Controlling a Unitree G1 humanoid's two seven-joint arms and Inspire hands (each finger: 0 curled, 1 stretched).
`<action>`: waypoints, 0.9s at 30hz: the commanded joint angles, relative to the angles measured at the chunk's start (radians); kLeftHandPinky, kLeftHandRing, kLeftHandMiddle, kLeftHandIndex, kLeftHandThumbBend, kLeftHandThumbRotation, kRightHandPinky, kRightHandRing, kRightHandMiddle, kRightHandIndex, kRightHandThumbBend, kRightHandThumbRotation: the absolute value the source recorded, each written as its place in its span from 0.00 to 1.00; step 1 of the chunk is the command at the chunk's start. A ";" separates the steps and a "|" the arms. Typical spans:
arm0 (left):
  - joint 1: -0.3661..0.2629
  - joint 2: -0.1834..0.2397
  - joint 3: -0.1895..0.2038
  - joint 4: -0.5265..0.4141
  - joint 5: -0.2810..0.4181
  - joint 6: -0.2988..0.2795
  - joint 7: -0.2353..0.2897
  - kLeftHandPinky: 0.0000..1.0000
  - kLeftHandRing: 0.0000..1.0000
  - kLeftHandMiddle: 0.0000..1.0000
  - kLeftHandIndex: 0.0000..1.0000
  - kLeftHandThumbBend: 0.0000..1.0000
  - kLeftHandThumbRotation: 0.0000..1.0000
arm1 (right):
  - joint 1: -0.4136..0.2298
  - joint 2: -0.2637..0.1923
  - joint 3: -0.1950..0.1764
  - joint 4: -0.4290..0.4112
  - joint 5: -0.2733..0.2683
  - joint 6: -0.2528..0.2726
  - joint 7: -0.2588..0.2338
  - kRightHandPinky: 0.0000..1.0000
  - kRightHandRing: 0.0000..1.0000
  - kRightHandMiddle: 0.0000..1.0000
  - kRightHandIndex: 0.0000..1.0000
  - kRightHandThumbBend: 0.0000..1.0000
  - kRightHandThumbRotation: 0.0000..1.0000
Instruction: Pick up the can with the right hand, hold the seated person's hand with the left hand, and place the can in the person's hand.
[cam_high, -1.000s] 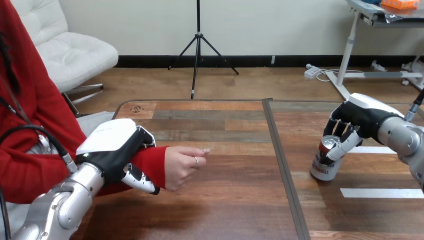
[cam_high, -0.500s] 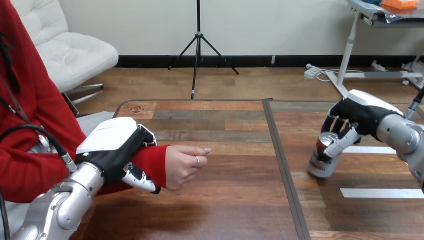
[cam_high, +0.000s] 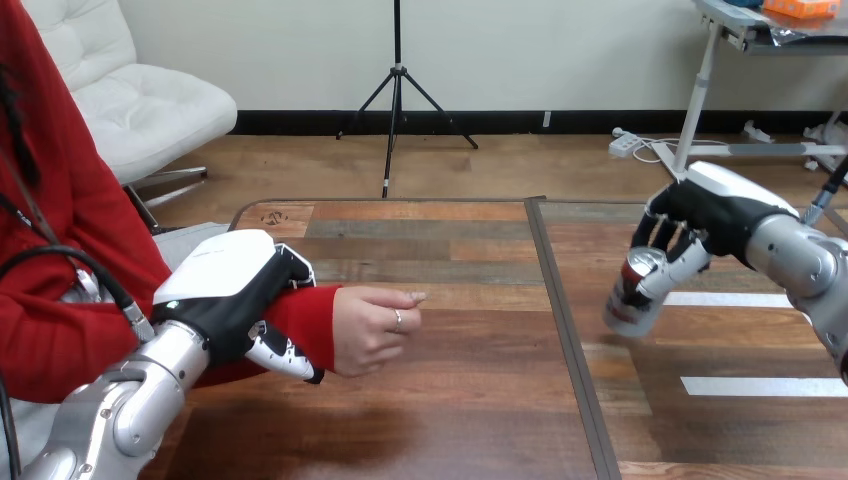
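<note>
Right hand (cam_high: 700, 215) curled round tilted can (cam_high: 633, 295), clear of worktop (cam_high: 470, 400) near right edge. Left hand (cam_high: 235, 295) clasps person's wrist (cam_high: 305, 320) at left edge. Carry step; next, person's hand (cam_high: 372, 325), loosely fisted, likely must open.

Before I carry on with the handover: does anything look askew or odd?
The can hangs tilted in the right hand, not upright. The person's hand is curled into a loose fist, not open to take it.
</note>
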 joint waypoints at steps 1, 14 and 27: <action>-0.090 -0.018 0.046 -0.123 -0.036 -0.007 0.008 0.26 0.31 0.37 0.37 0.78 0.00 | -0.105 0.002 -0.029 -0.064 0.022 -0.028 -0.023 0.37 0.40 0.45 0.45 0.81 0.00; -0.096 -0.021 0.037 -0.122 -0.025 -0.016 0.012 0.27 0.32 0.38 0.38 0.79 0.00 | -0.124 0.014 -0.034 -0.073 0.038 -0.059 -0.009 0.37 0.40 0.45 0.45 0.83 0.00; -0.103 -0.029 0.034 -0.127 -0.028 -0.012 0.003 0.27 0.32 0.38 0.38 0.78 0.00 | -0.148 0.031 -0.022 -0.081 0.025 -0.047 -0.004 0.36 0.39 0.45 0.44 0.84 0.00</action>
